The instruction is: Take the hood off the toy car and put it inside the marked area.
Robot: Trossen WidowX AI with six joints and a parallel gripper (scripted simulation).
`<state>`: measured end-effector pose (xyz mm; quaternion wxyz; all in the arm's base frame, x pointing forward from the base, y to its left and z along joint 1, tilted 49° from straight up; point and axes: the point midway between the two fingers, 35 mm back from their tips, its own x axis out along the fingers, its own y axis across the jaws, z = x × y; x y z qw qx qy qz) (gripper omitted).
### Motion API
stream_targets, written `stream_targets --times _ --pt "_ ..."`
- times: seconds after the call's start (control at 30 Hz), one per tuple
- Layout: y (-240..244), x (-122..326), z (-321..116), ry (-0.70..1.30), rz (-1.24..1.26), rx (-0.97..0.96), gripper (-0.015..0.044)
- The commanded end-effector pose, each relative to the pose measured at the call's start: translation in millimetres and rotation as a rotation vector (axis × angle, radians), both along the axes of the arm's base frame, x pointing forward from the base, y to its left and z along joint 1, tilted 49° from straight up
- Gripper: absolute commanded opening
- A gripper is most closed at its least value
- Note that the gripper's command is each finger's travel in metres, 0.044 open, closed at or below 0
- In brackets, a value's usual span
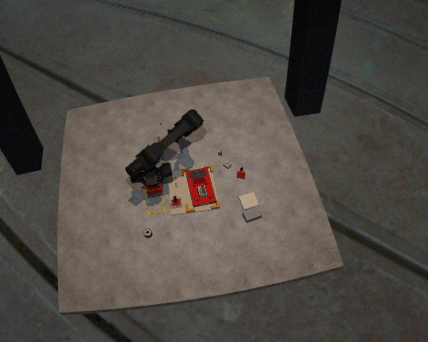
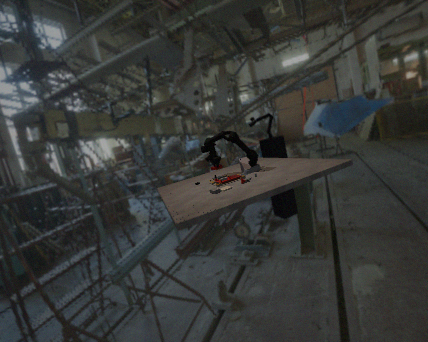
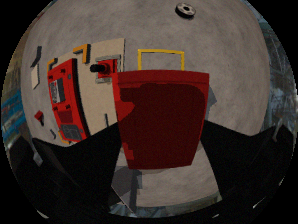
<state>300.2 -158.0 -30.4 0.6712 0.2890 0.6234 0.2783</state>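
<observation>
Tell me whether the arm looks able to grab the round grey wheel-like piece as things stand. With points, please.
Probably not yet: the gripper [image 1: 155, 184] [image 3: 161, 124] is shut on the red hood [image 1: 155, 190] [image 3: 162, 120]. Otherwise, nothing visible stands over the round piece [image 1: 147, 231] [image 3: 185, 10].

Red hood [image 3: 162, 120]: one, held between the fingers of my gripper [image 3: 161, 124], above the surface [image 3: 225, 65]. Yellow outline [image 3: 161, 51]: one, marked on the surface, partly hidden behind the hood. Red toy car [image 3: 67, 100]: one, on a tan board [image 3: 95, 107], well apart from the hood. Orange corner pieces: one [image 3: 82, 52] at the board's edge, others near the car. Small red block with black knob [image 3: 107, 69]: one, on the board. Round dark-rimmed disc [image 3: 186, 10]: one, beyond the outline.
</observation>
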Motion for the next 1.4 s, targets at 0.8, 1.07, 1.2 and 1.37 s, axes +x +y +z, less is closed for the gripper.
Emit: stream_targets --times 0.8,1.07,1.2,1.37 --pt "2 -2 -20 -0.008 0.004 -0.004 0.0" --pt "7 -2 -24 -0.008 0.003 -0.004 0.0" --pt "9 -1 -26 -0.008 0.003 -0.004 0.0" --pt "12 -1 -29 -0.009 0.003 -0.004 0.0"
